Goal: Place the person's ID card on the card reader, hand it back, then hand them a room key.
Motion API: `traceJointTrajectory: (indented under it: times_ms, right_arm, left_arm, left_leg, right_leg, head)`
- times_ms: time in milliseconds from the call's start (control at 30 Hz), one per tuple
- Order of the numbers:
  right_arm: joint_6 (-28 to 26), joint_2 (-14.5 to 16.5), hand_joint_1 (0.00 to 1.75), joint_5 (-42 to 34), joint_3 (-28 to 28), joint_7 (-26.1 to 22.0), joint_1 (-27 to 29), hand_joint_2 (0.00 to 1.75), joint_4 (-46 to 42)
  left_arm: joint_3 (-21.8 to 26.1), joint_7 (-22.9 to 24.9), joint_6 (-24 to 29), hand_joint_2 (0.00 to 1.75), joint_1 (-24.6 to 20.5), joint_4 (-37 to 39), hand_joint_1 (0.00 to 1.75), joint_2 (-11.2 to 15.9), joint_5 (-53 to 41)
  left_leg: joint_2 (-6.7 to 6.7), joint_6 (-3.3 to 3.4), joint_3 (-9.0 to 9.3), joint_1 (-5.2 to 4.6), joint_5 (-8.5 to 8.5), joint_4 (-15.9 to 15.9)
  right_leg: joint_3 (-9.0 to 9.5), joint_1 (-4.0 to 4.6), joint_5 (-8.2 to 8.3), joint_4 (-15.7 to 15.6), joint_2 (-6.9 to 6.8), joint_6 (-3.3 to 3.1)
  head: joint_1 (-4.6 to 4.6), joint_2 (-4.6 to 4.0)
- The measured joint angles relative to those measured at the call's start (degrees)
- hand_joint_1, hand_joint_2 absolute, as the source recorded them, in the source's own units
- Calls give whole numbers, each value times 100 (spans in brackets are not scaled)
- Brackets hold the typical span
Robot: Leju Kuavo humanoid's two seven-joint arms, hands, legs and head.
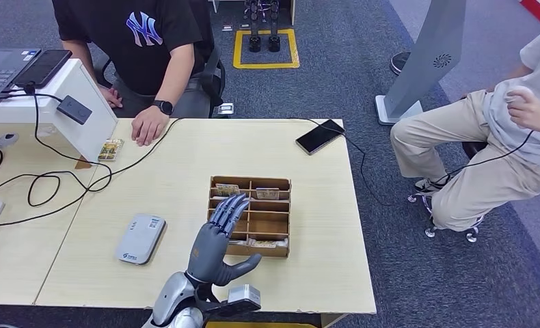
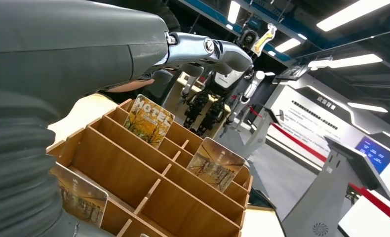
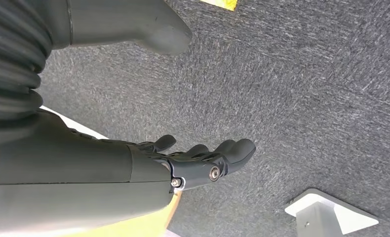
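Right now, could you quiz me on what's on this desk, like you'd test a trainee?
1. True or false: the left hand is holding a card.
2. Which lies nearest the seated person's hand: A) card reader, B) small card, C) phone?
3. Fill in: the hotel key cards stand in a wooden ____.

Key: 1. False; its fingers are spread above the box, holding nothing. 2. B. 3. Compartment box.
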Motion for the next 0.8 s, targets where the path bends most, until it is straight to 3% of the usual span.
traceJointTrajectory:
  times_ms: [167,600,800]
  right_arm:
    - [0,0,0,13,0,-31,-1,175,1]
    - [0,1,0,189,0,-124,-2,175,25]
    - [1,0,0,206,0,-84,-2,175,26]
  left_arm:
    - [57,32,28,175,16,-30,0,-8,-285]
    - [44,1204,316,175,-381,729,0,78,-2584]
    - [10,1738,347,175,-561,1081,0,80,-3061]
  left_leg:
    - [-1,0,0,0,0,0]
    - [0,0,1,0,0,0]
    - [0,0,1,0,0,0]
  right_leg:
    - [0,0,0,0,-1,0]
    - [0,0,0,0,0,0]
    - [0,0,0,0,0,0]
  head:
    - [-1,0]
    - [-1,0]
    - [0,0]
